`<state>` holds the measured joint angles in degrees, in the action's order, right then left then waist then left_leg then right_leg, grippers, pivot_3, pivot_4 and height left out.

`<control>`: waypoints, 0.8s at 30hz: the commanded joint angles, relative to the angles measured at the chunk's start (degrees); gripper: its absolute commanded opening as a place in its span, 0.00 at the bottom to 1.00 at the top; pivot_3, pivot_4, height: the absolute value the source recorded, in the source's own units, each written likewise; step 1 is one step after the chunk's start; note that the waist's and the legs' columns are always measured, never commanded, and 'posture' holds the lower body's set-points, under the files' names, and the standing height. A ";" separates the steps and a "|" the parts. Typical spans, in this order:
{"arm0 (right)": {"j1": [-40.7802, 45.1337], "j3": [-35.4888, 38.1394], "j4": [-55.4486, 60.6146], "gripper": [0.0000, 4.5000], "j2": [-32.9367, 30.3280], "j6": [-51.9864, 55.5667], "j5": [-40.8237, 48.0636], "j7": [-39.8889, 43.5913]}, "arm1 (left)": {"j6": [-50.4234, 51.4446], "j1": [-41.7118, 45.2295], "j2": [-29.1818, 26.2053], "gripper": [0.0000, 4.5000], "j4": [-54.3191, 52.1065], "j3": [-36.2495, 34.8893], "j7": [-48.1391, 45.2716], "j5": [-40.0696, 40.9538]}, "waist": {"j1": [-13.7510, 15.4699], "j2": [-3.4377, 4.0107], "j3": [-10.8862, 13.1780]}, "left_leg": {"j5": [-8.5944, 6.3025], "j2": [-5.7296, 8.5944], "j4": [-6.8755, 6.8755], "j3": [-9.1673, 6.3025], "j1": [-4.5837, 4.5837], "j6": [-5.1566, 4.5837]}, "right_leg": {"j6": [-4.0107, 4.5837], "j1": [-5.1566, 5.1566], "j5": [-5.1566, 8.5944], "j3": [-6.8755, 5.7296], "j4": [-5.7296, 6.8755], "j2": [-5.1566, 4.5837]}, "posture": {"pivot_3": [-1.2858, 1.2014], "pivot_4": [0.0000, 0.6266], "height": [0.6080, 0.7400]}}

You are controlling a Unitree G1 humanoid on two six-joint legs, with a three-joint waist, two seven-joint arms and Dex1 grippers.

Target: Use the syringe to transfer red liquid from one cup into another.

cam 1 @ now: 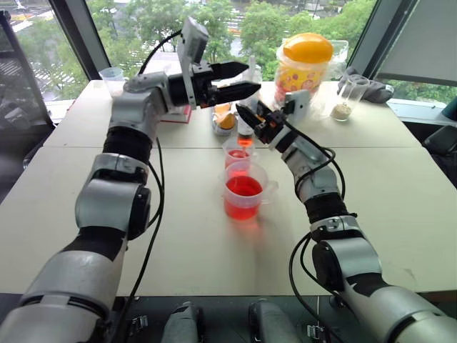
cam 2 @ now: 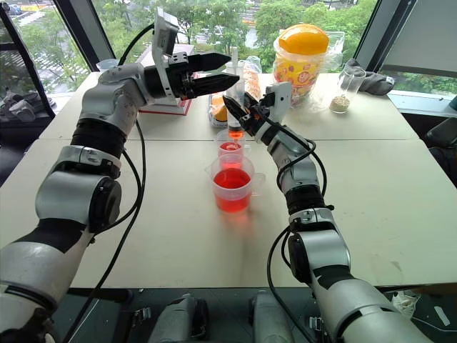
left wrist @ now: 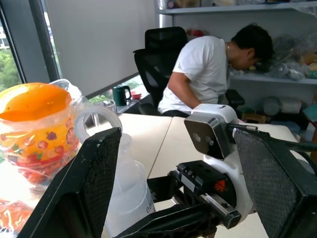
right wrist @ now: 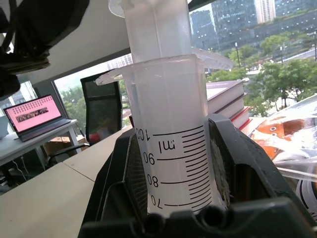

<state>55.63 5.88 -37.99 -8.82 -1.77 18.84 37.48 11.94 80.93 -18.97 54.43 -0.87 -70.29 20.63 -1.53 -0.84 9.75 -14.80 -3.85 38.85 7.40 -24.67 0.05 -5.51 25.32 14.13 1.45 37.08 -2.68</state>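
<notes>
1. On the white bench (cam 1: 186, 236), two clear cups are seen near the middle, one behind the other and touching or nearly so.
2. Behind them, at the far edge by the window, a patterned jar with an orange lid (cam 1: 305, 63) is set; beside it stands a clear cup with beige powder (cam 1: 345, 100), and a red book (cam 2: 168, 107) lies under the left arm.
3. The wider cup (cam 1: 244, 191) is placed nearer the robot and is roughly half filled with red liquid (cam 1: 243, 187).
4. The narrower cup (cam 1: 238, 152) is set just behind it, with a shallower pool of red in it.
5. The syringe (right wrist: 173, 134) is held upright, its long axis close to vertical: the orange-red tip (cam 2: 235, 133) points down into the mouth of the narrower cup and the white plunger (right wrist: 156, 27) points up.
6. The right hand (cam 2: 239, 113) is clamped on the syringe barrel, at the upper graduation marks just below the flange.
7. The left hand (cam 1: 246, 80) is held level above the cups with its fingers spread wide and nothing between them; the top of the plunger lies close to its fingertips, though contact cannot be judged.
</notes>
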 commanded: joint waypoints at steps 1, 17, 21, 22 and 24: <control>0.61 0.00 3.24 0.31 0.33 -1.56 -0.04 0.56 | -3.25 4.05 0.14 0.82 3.65 -1.54 0.12 -1.51 | -0.07 0.00 0.00 | 0.00 0.00 0.00 0.00 -0.01 0.00 | 0.00 0.01 0.00 0.00 0.00 0.00 | 0.52 0.24 1.00; 0.46 -0.75 3.74 0.31 0.42 -1.65 -1.00 1.81 | -6.02 7.49 2.89 0.16 12.45 -4.77 0.60 -4.41 | -1.11 0.00 0.00 | 0.00 0.00 0.00 -0.04 -0.09 0.00 | -0.02 0.08 0.00 -0.01 0.02 0.00 | 0.52 0.24 1.00; 0.56 -0.78 4.15 0.31 0.35 -1.62 -1.17 2.10 | -6.26 7.29 3.07 0.01 12.77 -5.21 0.64 -5.24 | -1.05 -0.01 0.01 | 0.00 0.00 0.00 -0.03 -0.10 0.00 | -0.02 0.08 0.00 -0.01 0.02 0.00 | 0.52 0.24 1.00; 0.60 -0.80 4.31 0.31 0.33 -1.60 -1.21 2.12 | -6.33 7.15 3.06 0.01 12.74 -5.23 0.57 -5.52 | -1.03 -0.01 0.01 | 0.00 0.00 0.00 -0.03 -0.10 0.00 | -0.02 0.08 0.00 -0.01 0.01 0.00 | 0.52 0.24 1.00; 0.83 -0.75 4.87 0.31 0.18 -1.37 -1.12 2.14 | -6.59 6.70 2.91 0.01 12.68 -5.10 0.48 -6.17 | -0.99 -0.01 0.01 | 0.00 0.00 0.00 -0.03 -0.10 0.00 | -0.02 0.08 0.00 -0.01 0.01 0.00 | 0.52 0.24 1.00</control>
<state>54.72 5.30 -37.25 -8.85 -2.18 17.50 39.43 5.95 86.39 -16.83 67.95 -6.05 -68.65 15.15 -2.53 -0.84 9.76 -14.80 -3.85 38.85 7.37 -24.78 0.05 -5.53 25.39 14.13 1.44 37.09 -2.69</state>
